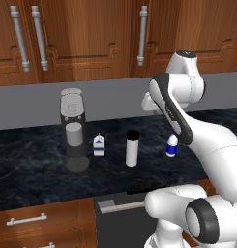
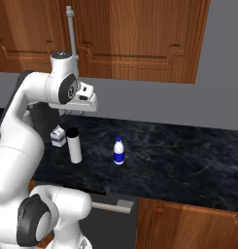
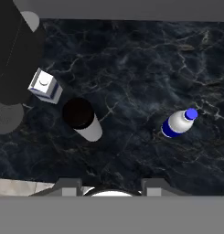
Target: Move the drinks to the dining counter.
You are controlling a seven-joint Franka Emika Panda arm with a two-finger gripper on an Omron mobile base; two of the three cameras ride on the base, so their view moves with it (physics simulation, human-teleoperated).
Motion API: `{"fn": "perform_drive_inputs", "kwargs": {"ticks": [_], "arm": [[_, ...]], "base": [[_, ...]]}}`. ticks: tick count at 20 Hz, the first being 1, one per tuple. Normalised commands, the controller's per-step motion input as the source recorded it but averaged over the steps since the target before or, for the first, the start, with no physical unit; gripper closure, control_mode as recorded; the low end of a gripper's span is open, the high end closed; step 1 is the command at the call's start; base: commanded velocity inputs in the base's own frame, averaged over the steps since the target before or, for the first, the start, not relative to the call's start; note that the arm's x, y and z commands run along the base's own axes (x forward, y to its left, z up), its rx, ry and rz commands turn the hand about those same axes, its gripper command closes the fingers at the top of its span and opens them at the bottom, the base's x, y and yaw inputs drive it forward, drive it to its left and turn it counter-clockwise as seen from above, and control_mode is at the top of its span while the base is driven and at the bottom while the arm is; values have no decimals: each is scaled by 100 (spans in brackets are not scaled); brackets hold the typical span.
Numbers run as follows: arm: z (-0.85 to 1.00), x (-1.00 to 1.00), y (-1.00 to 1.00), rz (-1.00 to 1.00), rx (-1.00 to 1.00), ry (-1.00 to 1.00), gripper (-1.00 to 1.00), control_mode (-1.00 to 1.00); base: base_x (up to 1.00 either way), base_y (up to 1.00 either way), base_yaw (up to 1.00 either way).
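Three drinks stand on the black marble counter (image 1: 37,169) under the wooden wall cupboards. Leftmost is the white-and-blue gabled carton (image 1: 99,145) (image 2: 57,136) (image 3: 45,85). The tall white cylinder with black cap (image 1: 132,148) (image 2: 75,145) (image 3: 83,119) stands in the middle. Off to the right is the small white bottle with blue label (image 1: 171,147) (image 2: 119,151) (image 3: 178,122). My gripper (image 3: 111,186) (image 2: 72,112) hangs high above the counter, looking straight down, open, with nothing between its fingers. It is nearest the cylinder. The dining counter is out of view.
A black-and-grey coffee machine (image 1: 74,131) (image 3: 13,55) stands just left of the carton. Wooden cupboards (image 1: 91,34) hang over the grey back wall. Drawer fronts (image 1: 42,223) run below the counter's front edge. Bare counter stretches right of the bottle (image 2: 188,151).
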Motion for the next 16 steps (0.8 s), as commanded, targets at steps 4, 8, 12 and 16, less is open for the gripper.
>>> {"fn": "perform_drive_inputs", "kwargs": {"ticks": [4,8,12,16], "arm": [[0,-22,0,1,0,-1,-100,-100],[-6,-23,5,4,0,0,-100,-100],[-16,-25,15,6,0,1,-100,-100],[-25,-12,33,1,-1,12,-100,-100]], "base": [[0,0,0],[0,0,0],[0,0,0],[0,0,0]]}}
